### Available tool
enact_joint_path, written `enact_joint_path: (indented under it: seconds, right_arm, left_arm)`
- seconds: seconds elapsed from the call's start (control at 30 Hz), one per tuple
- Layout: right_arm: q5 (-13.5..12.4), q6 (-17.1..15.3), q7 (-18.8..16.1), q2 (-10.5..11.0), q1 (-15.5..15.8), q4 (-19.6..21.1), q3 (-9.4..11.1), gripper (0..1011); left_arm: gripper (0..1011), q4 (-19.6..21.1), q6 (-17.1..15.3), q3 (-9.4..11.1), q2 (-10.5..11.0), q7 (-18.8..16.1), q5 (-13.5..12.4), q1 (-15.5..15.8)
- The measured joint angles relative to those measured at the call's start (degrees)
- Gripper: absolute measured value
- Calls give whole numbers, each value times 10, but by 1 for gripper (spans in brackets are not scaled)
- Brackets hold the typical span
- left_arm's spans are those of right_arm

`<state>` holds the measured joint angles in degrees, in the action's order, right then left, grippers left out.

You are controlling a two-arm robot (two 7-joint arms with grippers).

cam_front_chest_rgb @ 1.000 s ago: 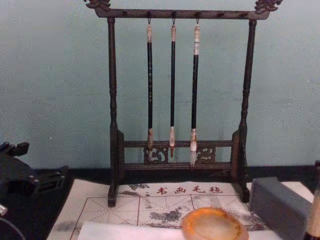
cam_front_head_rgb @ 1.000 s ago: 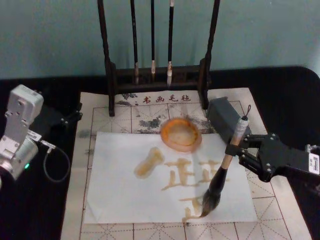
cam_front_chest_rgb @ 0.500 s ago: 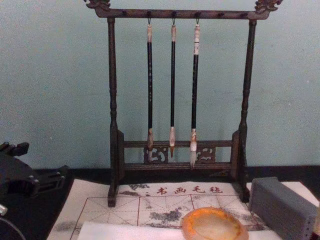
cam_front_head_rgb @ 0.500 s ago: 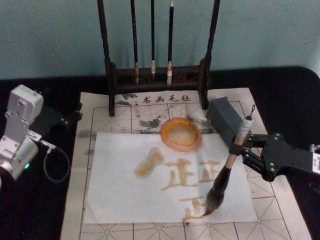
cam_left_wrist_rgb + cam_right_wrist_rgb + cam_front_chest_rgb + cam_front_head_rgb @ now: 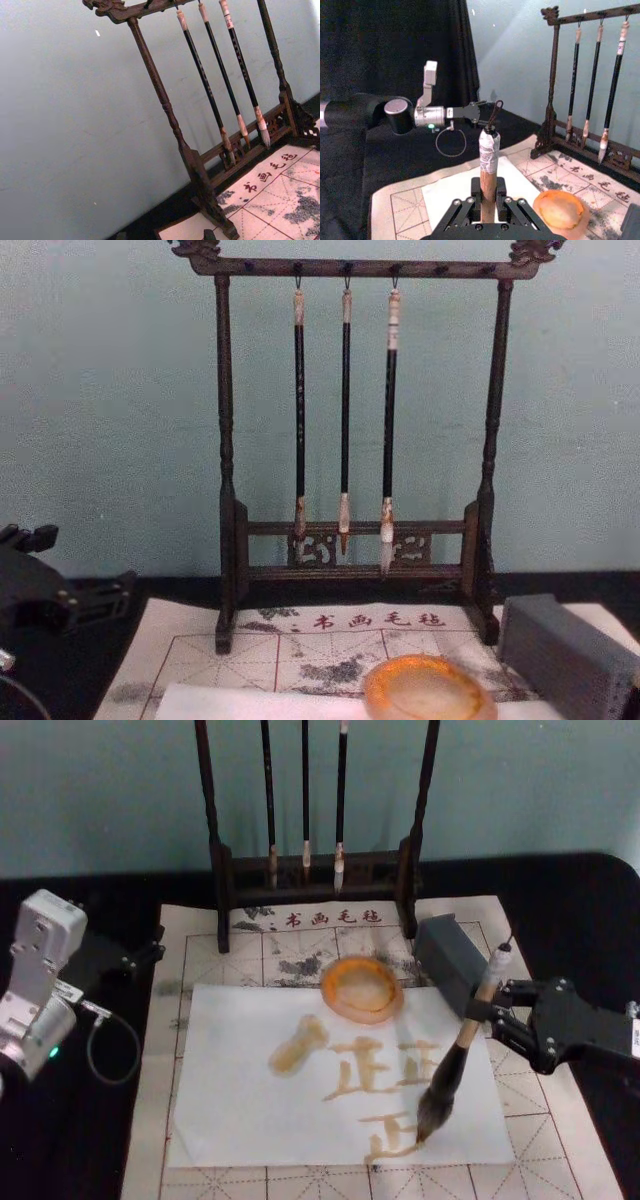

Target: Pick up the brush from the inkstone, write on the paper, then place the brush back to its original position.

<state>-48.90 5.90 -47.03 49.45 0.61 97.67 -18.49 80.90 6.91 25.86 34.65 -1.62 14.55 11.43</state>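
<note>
Felt mat (image 5: 195, 948): red printed row (image 5: 305, 918) reads 书画毛毡, at far edge, just in front of rack (image 5: 315, 880) base. Row also legible in chest view (image 5: 377, 620); in left wrist view (image 5: 265, 172) tilted, only partly legible.
Paper (image 5: 240, 1110): brushed amber chars, 1st 正 (image 5: 350, 1077) and 2nd 正 (image 5: 415, 1065) side by side. 3rd char (image 5: 385, 1130) below them, right part behind brush (image 5: 445, 1082) head, can't read fully.

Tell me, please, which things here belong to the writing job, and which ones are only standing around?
Belong to the job:
- brush, gripped by the right tool, bristles on the paper
- inkstone

Just lying about:
- rack with three thin brushes
- grey box
- gridded mat
- left tool, parked at the left
</note>
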Motion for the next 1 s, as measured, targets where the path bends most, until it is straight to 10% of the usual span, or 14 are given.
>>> enact_joint_path:
  seconds: [0.43, 1.0]
  right_arm:
    - [-19, -8, 27, -35, -22, -4, 5, 198]
    - [-90, -100, 167, -138, -111, -56, -5, 198]
  left_arm:
    - [1001, 0, 0, 0, 0, 0, 0, 0]
    - [1001, 0, 0, 0, 0, 0, 0, 0]
